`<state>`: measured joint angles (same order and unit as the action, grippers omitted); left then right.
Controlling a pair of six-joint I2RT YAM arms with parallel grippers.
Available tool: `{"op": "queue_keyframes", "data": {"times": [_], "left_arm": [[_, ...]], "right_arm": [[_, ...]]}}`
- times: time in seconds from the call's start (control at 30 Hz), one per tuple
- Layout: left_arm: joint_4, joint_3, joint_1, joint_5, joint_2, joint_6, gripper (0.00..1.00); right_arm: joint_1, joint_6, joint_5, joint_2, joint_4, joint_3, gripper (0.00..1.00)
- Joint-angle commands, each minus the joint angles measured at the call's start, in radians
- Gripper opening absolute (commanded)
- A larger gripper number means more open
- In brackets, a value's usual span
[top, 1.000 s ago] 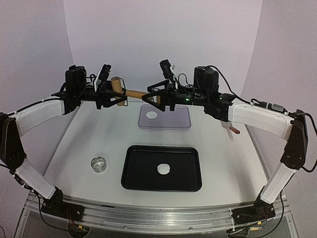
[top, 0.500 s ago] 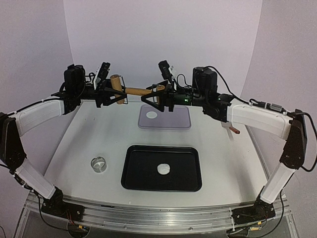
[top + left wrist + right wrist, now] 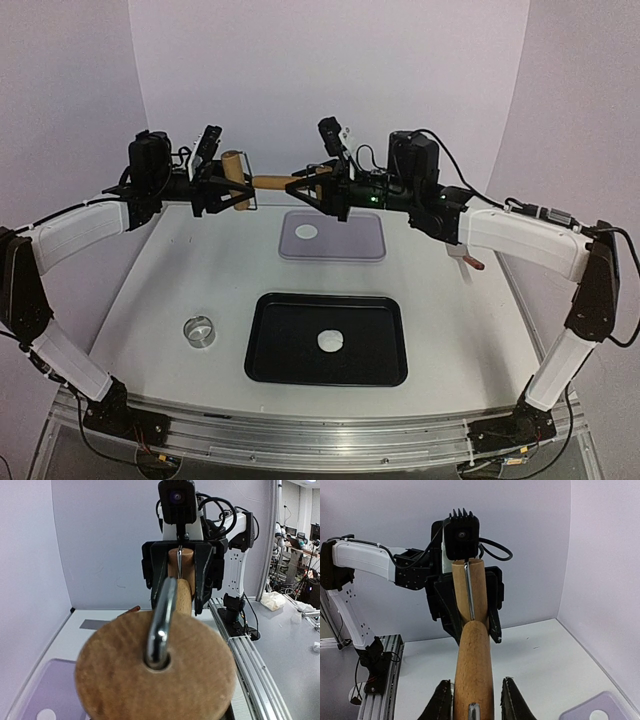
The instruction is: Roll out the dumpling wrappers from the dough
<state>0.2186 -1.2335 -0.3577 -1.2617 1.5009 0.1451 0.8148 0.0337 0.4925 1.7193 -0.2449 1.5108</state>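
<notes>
1. Counter (image 3: 150, 300): one, white. Its near edge is cut off behind the rail that carries the arm bases.
2. Arms: two. The left arm (image 3: 85, 225) and right arm (image 3: 520, 240) reach inward and meet in the air over the far part of the counter.
3. Black tray (image 3: 270, 345): one, at the near middle, seen whole from above.
4. Lilac board (image 3: 352, 240): one, just beyond the black tray. Each wrist view shows only a corner of it.
5. Rolling pin (image 3: 270, 183): one, wooden, held level in the air between the claws. The thick roller is at the left and the thin handle at the right.
6. Left claw (image 3: 237, 190): clamped around the roller. In the left wrist view its fingers are hidden behind the roller's end face.
7. Right claw (image 3: 472, 700): its fingers are closing on both sides of the handle.
8. Metal ring (image 3: 199, 330): one, on the counter left of the black tray, apart from it.
9. Reddish-brown item (image 3: 472, 262): one, mostly hidden under the right forearm, so I cannot identify it.
10. Dough rounds: two, small and white. The near dough round (image 3: 330, 341) lies mid black tray. The far dough round (image 3: 307, 231) lies on the left part of the lilac board. Both are too small to tell a lump from a flat disc.
</notes>
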Motion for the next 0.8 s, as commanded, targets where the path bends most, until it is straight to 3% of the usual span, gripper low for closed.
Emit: {"op": "queue_keyframes", "data": {"times": [0.0, 0.03, 0.27, 0.3, 0.33, 0.4, 0.43, 0.6, 0.7, 0.77], "left_arm": [[0.033, -0.007, -0.013, -0.017, -0.047, 0.022, 0.0], [0.036, -0.006, -0.012, -0.015, -0.046, 0.015, 0.0], [0.042, -0.015, -0.013, -0.013, -0.029, -0.005, 0.0], [0.025, -0.019, -0.012, -0.004, -0.023, -0.003, 0.07], [0.001, -0.023, -0.011, 0.006, -0.017, 0.002, 0.28], [-0.067, -0.036, -0.011, 0.028, -0.004, 0.039, 0.9], [-0.109, -0.044, -0.011, 0.038, 0.002, 0.079, 0.99], [-0.428, -0.11, -0.011, 0.092, 0.049, 0.345, 1.0], [-0.617, -0.169, -0.012, 0.199, 0.129, 0.438, 0.99], [-0.74, -0.247, -0.024, 0.309, 0.211, 0.491, 0.94]], "right_arm": [[0.014, -0.008, -0.048, 0.007, -0.029, 0.046, 0.06], [0.014, -0.006, -0.055, 0.006, -0.028, 0.045, 0.0], [0.014, 0.045, -0.092, -0.006, 0.102, 0.037, 0.0], [0.014, 0.057, -0.112, -0.012, 0.143, 0.036, 0.0], [0.014, 0.079, -0.141, -0.022, 0.192, 0.035, 0.0], [0.014, 0.14, -0.211, -0.051, 0.311, 0.026, 0.0], [0.014, 0.178, -0.261, -0.068, 0.367, 0.018, 0.0], [0.014, 0.321, -0.496, -0.142, 0.7, -0.003, 0.0], [0.018, 0.385, -0.606, -0.162, 0.83, -0.024, 0.0], [0.03, 0.412, -0.674, -0.168, 0.894, -0.041, 0.0]]}}
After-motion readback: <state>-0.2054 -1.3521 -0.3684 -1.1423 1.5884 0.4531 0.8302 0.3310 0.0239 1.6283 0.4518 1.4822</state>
